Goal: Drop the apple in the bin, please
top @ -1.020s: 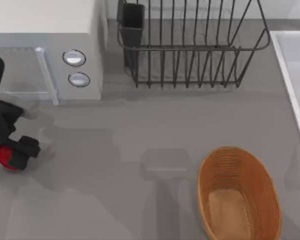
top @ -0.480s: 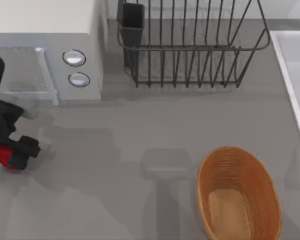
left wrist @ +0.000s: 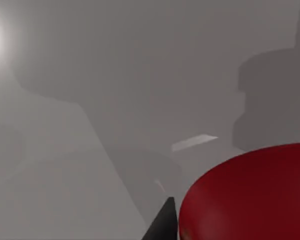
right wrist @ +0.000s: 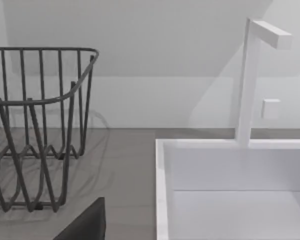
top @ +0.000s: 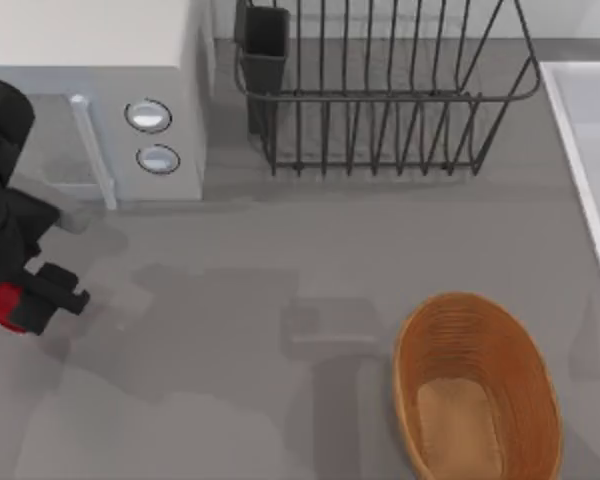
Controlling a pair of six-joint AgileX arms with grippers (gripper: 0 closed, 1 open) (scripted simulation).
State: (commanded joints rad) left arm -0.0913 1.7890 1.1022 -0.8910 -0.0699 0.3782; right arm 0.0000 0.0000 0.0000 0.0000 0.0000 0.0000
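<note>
The apple (top: 0,304) is small, red and glossy, at the table's far left edge, and my left gripper (top: 15,308) is shut on it, one black finger (top: 62,288) showing to its right. In the left wrist view the apple (left wrist: 250,195) bulges large beside a dark fingertip (left wrist: 162,226), with grey tabletop beyond. The bin (top: 525,350), an oval orange-brown wicker basket, stands at the front right, far from the apple. A dark edge of my right gripper (right wrist: 85,225) shows in the right wrist view, facing the rack and sink.
A white microwave (top: 90,60) with two round knobs stands at the back left, just behind my left arm. A dark wire dish rack (top: 380,100) fills the back middle. A white sink (top: 595,160) with a faucet (right wrist: 250,80) runs along the right edge.
My left gripper has risen a little with the apple held in it, and its shadow on the table has spread to the right. The basket has not moved.
</note>
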